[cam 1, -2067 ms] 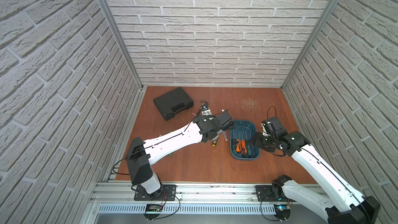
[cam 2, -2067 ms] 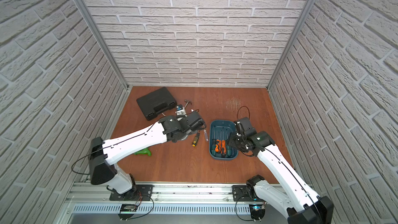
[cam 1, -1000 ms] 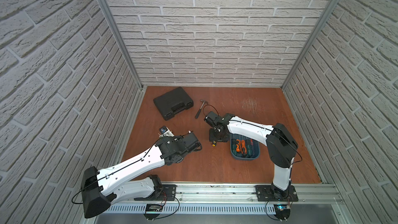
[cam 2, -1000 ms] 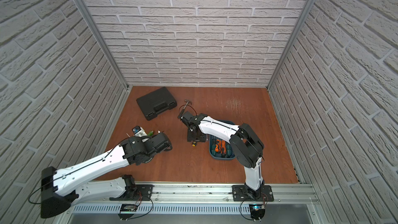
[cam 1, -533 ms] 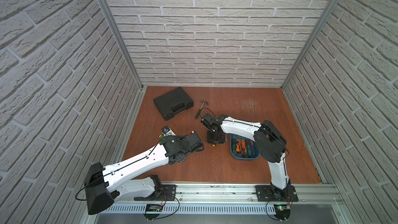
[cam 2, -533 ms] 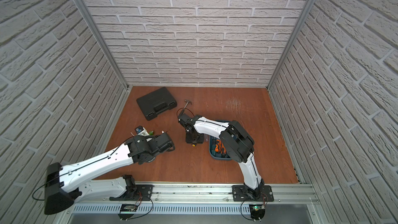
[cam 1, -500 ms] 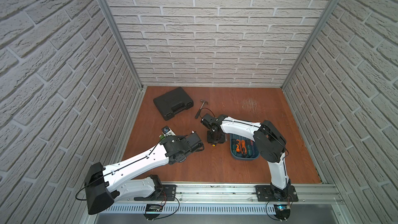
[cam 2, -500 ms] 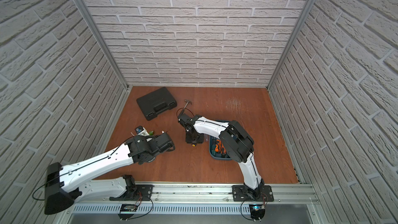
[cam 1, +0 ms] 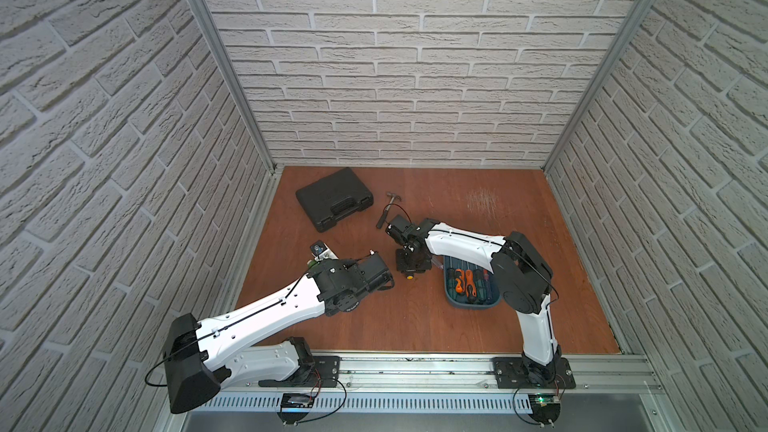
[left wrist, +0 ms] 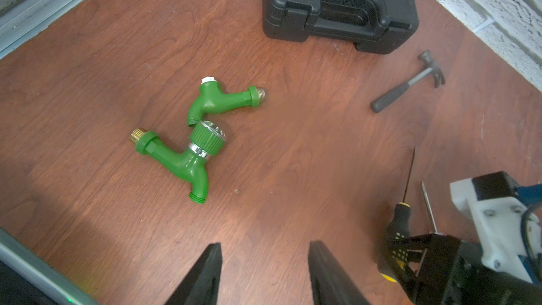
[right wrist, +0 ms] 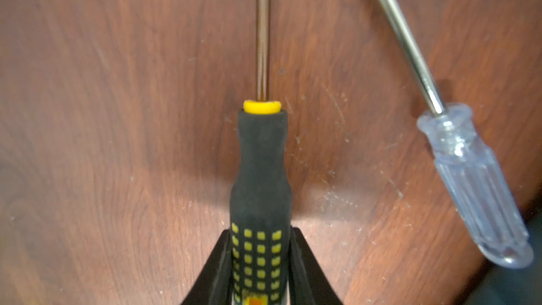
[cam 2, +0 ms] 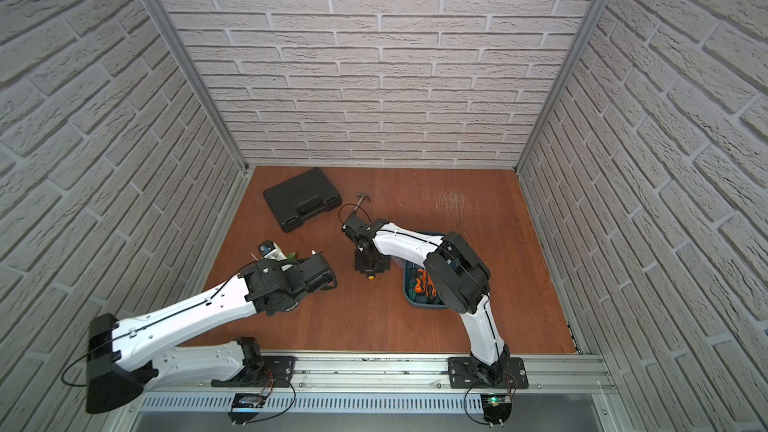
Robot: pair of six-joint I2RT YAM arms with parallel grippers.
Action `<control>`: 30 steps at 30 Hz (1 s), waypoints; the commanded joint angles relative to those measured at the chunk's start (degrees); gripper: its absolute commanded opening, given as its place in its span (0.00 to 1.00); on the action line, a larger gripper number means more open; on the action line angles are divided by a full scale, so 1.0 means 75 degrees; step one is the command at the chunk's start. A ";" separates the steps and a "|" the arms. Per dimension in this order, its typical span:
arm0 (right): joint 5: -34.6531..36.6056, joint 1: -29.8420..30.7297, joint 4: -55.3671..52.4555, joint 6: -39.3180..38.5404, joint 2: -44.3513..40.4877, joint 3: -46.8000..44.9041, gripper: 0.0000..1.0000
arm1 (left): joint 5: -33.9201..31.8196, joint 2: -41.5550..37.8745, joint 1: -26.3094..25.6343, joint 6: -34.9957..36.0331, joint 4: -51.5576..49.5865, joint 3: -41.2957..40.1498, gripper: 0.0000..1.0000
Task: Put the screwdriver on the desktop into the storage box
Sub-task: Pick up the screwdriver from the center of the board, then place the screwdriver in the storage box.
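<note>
Right wrist view cut off the butt of the black-and-yellow screwdriver (right wrist: 261,186), which lay on the tabletop (right wrist: 117,142). Right jaws clenched its handle from both sides. Left jaws stood apart, empty.

No text can be read; the black screwdriver (right wrist: 260,189) handle bears only a grid of yellow squares.

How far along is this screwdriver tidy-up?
Done: several screwdrivers lie in the storage box. In hand: the right gripper grips the black-and-yellow screwdriver, not yet lifted off the desktop. To do: boxing it, then the clear-handled screwdriver beside it. The left gripper is open, empty.
</note>
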 commanded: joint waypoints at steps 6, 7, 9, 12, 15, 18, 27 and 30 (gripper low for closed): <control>-0.0291 0.0011 0.0268 -0.1304 -0.2514 -0.0645 0.12 | -0.0201 -0.0013 0.0345 0.0412 -0.0026 0.0240 0.55; -0.0260 -0.0007 0.0198 -0.1390 -0.2785 -0.0740 0.12 | -0.0156 0.0002 0.0383 0.0502 0.0047 0.0234 0.55; -0.0113 -0.0106 -0.0045 -0.1488 -0.3429 -0.1035 0.12 | -0.0058 0.0068 0.0473 0.0650 0.0238 0.0239 0.54; 0.0111 -0.0409 -0.0434 -0.1448 -0.4373 -0.1722 0.12 | 0.0106 0.0267 0.0534 0.0847 0.0543 0.0265 0.54; 0.0173 -0.0887 -0.0620 -0.1276 -0.5295 -0.2668 0.13 | 0.0294 0.0571 0.0555 0.1042 0.0854 0.0341 0.55; 0.0081 -0.1572 -0.0667 -0.1357 -0.6099 -0.3639 0.15 | 0.0472 0.0964 0.0572 0.1270 0.1073 0.0522 0.54; -0.0789 -0.2487 -0.0616 -0.1865 -0.5924 -0.4600 0.18 | 0.1006 0.1799 0.0584 0.1689 0.1562 0.0954 0.55; -0.0608 -0.2550 -0.0534 -0.1859 -0.5528 -0.4691 0.20 | 0.1079 0.1881 0.0560 0.1654 0.1535 0.1000 0.56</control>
